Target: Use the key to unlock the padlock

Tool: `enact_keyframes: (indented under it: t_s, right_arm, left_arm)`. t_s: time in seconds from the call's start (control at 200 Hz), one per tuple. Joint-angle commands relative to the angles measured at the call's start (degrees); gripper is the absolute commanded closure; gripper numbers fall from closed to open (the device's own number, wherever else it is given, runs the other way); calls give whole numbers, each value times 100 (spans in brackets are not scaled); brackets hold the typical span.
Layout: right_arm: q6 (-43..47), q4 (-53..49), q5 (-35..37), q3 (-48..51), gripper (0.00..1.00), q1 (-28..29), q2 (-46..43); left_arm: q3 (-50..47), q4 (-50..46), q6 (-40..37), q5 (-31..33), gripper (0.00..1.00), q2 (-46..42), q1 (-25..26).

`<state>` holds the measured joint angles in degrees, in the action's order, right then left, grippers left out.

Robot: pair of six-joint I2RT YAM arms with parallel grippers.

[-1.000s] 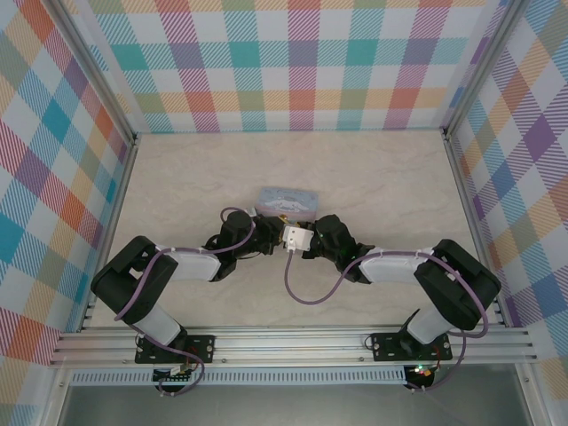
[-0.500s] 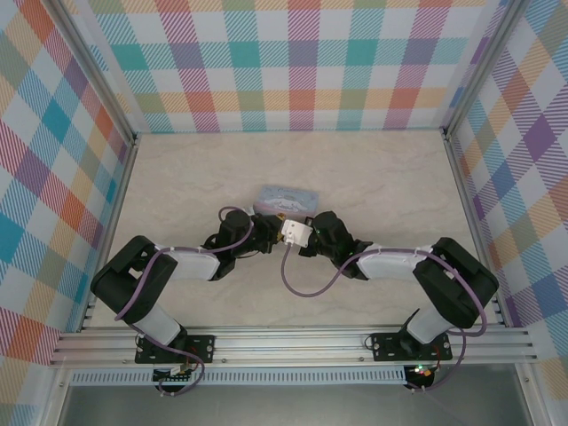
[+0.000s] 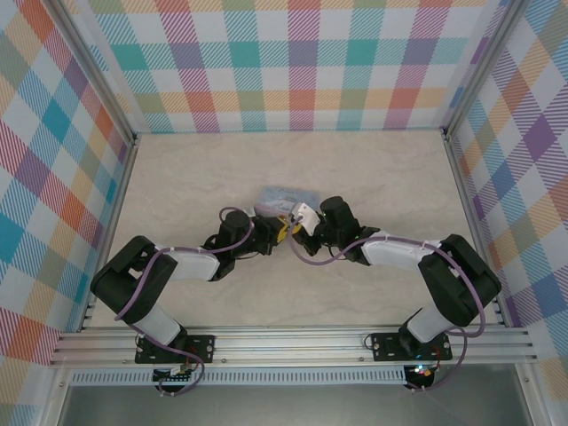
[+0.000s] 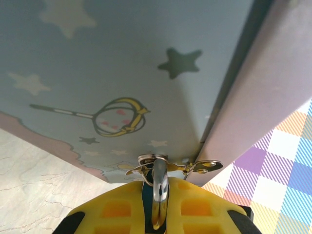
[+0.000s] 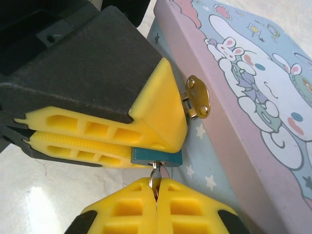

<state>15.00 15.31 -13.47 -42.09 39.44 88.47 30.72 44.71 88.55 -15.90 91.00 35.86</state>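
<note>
The tabletop (image 3: pixel 373 177) is a pale, cream surface with faint marble veining. Checked wall panels (image 3: pixel 293 62) enclose it at the left, right and far sides. One item rests directly on it: a rectangular pastel-blue tin (image 3: pixel 282 196) with cartoon print. The tin lies flat near the centre, printed lid facing up.

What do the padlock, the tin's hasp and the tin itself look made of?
The padlock has a teal matte body with crisp edges, probably painted metal, though plastic is possible. The hasp is thin, shiny brass-coloured metal with two rivets. The tin looks like printed sheet metal, pastel and slightly glossy.
</note>
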Motion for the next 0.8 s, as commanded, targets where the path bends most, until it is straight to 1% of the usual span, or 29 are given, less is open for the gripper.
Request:
enact_keyframes:
  t_s: [0.0, 0.02, 0.085, 0.135, 0.215, 0.265, 0.35, 0.375, 0.425, 0.51, 0.565, 0.66, 0.715, 0.795]
  right_arm:
    - [-397, 131, -660, 80, 100, 32, -245]
    - [-402, 104, -678, 96, 100, 16, -270]
    - [-397, -4, -682, 159, 90, -40, -396]
    - [-393, -72, -671, 253, 79, -80, -522]
    - [-393, -186, -648, 448, 68, -143, -804]
    - [-463, -251, -626, 584, 63, -210, -1036]
    - [-875, 0, -901, 954, 48, -576, -1586]
    - [-1199, 148, -974, 1074, 44, -709, -1757]
    - [-1539, 271, -1018, 1203, 36, -924, -2016]
    - [-1863, -30, -1066, 1138, 28, -1197, -2209]
    - [-2039, -355, -1004, 1001, 25, -1324, -2187]
    - [-2411, -658, -910, 865, 20, -1506, -2044]
    - [-2548, -586, -901, 903, 17, -1552, -2009]
    - [-2779, -374, -803, 995, 12, -1577, -1991]
  left_arm:
    - [-38, -43, -126, 151, 100, -84, 18]
    - [-40, -64, -147, 152, 100, -95, 18]
    - [-59, -171, -228, 190, 100, -109, 18]
    - [-74, -250, -308, 226, 100, -111, 13]
    - [-109, -394, -474, 290, 100, -94, 18]
    - [-127, -465, -564, 316, 100, -59, 18]
    - [-153, -431, -713, 309, 100, 52, 35]
    - [-162, -443, -738, 303, 100, 85, 42]
    - [-163, -426, -754, 284, 100, 166, 53]
    - [-166, -293, -734, 209, 100, 330, 62]
    - [-163, -210, -725, 175, 100, 427, 62]
    - [-171, -88, -730, 157, 87, 586, 71]
    - [-194, -27, -717, 164, 80, 665, 71]
    - [-241, 30, -701, 157, 73, 734, 70]
